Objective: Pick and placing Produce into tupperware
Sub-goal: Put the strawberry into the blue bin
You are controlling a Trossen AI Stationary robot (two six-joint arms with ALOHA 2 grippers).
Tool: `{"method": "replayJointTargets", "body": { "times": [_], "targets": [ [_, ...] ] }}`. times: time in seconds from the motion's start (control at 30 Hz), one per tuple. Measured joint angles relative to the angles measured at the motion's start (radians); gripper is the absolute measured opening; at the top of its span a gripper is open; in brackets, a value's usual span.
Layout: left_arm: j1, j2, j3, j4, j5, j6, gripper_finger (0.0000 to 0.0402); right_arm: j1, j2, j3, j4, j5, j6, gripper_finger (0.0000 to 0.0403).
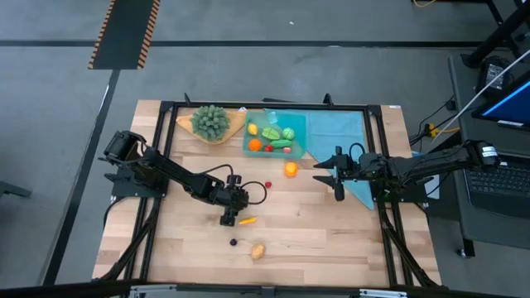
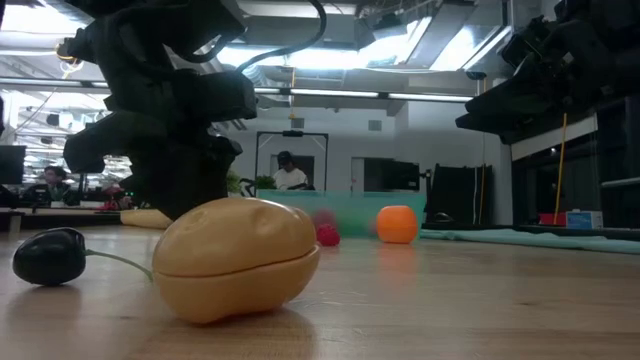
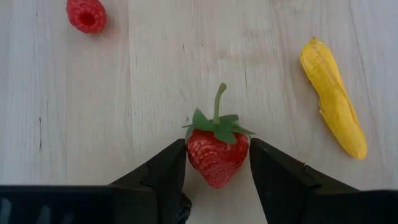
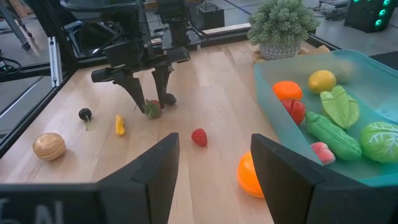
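Straddling a strawberry [image 3: 217,155] on the wooden table [image 1: 331,240], the left gripper [image 3: 217,171] has one dark finger at each side of the fruit; the pads look to be at or just off its flanks, and whether they actually press it cannot be told. The strawberry rests on the table, green stem pointing away from the wrist. A yellow banana-like piece [image 3: 333,98] lies just beside it, and a raspberry [image 3: 86,15] sits farther off, between the strawberry and the tupperware [image 1: 276,132].

The tupperware stands at the table's far edge, beside a bushy green plant [image 1: 210,121] in a grey patterned pot, partly on a teal cloth [image 1: 339,136]. Inside it are an orange, a lemon, a green leaf, a cucumber-like piece and a leafy green head. An orange fruit [image 1: 291,170] lies on the table just outside its near edge.

A tan potato [image 1: 258,252] and a dark berry [image 1: 233,242] lie well away from the tupperware, near the front edge.

The right gripper [image 1: 336,176] hangs by the cloth's near corner, fingers spread, holding nothing.
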Motion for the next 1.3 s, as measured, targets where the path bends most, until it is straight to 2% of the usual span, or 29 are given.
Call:
{"method": "replayJointTargets", "body": {
  "times": [0.63,1.1,1.3],
  "targets": [
    [0.000,0.000,0.000,0.001,0.000,0.000,0.0133,0.000,0.000,0.000,0.000,0.000,0.000,0.0202],
    [0.000,-0.003,0.000,-0.009,-0.001,0.000,0.0119,0.000,0.000,0.000,0.000,0.000,0.000,0.0202],
    [0.000,-0.026,0.000,-0.046,0.000,0.001,0.0124,0.000,0.000,0.000,0.000,0.000,0.000,0.0202]
  ]
}}
